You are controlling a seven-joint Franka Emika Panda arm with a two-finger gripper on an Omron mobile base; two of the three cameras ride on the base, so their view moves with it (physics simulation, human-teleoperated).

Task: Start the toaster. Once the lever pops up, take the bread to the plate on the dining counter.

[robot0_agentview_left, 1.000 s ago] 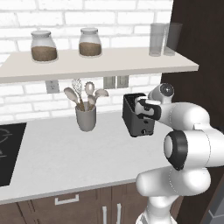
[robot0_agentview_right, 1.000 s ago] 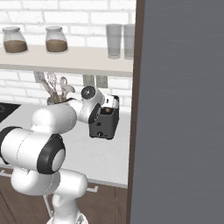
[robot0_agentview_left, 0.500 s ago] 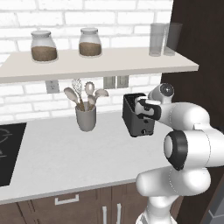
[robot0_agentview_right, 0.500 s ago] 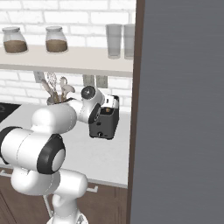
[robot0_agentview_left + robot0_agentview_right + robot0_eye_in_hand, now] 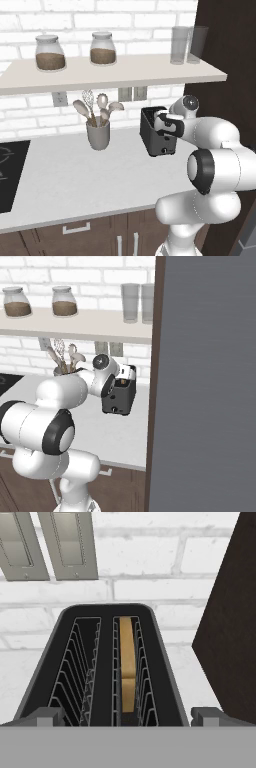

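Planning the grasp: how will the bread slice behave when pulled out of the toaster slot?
The bread looks thin and stands on edge, so probably light and fairly stiff, though a hard pinch might crumble it. It sits deep between the wire guides of the toaster, so it may snag unless lifted straight. The gripper fingertips straddle the toaster's near end.

White brick wall [image 5: 125, 20], jar-lined shelf [image 5: 115, 72], pale counter [image 5: 75, 175], dark tall cabinet [image 5: 210, 381].

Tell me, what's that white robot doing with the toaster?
The robot's gripper hangs just above the near end of the dark toaster on the kitchen counter. A slice of bread sits down in one of the toaster's slots; the other slot has nothing in it. The gripper holds nothing. A cup of utensils stands beside the toaster.
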